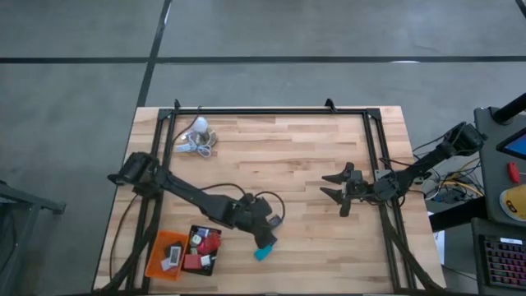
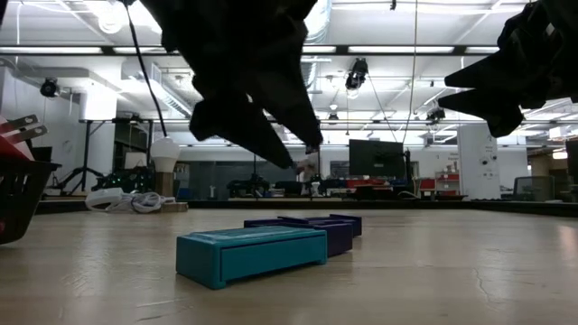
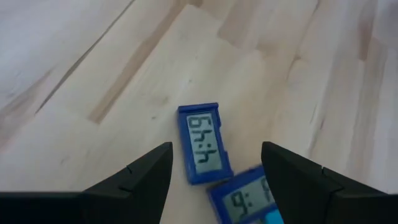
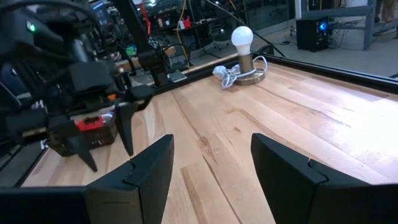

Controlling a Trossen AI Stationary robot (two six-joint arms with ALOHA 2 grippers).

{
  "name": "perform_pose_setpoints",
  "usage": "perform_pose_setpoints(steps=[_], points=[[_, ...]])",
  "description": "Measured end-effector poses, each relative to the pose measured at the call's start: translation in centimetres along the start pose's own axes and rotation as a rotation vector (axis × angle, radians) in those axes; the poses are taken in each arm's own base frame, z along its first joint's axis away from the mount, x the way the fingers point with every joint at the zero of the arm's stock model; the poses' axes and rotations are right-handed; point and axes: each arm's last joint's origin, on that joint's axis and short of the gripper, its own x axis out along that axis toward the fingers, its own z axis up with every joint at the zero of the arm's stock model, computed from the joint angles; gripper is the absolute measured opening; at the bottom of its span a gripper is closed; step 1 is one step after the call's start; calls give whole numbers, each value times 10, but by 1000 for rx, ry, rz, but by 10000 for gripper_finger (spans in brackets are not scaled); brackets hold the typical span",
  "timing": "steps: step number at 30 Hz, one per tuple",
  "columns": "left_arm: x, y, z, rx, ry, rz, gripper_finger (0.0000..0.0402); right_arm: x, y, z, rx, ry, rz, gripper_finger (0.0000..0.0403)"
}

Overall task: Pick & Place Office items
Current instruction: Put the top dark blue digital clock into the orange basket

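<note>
2 dark jointed arms [image 1: 197,197], black cables, tapered black fingers [image 3: 137,177].

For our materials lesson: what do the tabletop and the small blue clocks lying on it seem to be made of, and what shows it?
The pale tabletop looks like jointed wood strips with a smooth matte finish: grain lines and plank seams show. The small blue rectangular clock and its neighbour look like moulded plastic, judging by their even colour and crisp edges, with grey digit displays, probably liquid-crystal.

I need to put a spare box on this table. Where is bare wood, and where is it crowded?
Bare wood runs through the middle, between the lamp with coiled cord and the right pincer, and along the near edge right of the teal piece. The near left corner is crowded: orange tray, black tray, and the open left pincer over the blue clocks.
</note>
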Motion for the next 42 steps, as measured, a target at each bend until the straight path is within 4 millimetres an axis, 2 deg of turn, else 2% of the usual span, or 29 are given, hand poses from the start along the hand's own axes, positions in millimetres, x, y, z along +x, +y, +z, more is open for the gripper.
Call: perform_pose_setpoints(steps=[4,11,27,31,38,42], points=[[16,-3,-5,63,-19,-12,250,0,0,0,0,0,0,210],[37,-4,-14,71,-14,-20,250,0,0,0,0,0,0,210],[38,-5,-14,92,-93,37,250,0,0,0,0,0,0,210],[45,-6,-20,120,-93,44,250,0,0,0,0,0,0,210],[43,-21,-28,173,-226,67,250,0,0,0,1,-1,0,210],[44,-22,-31,184,-253,102,250,0,0,0,1,-1,1,210]])
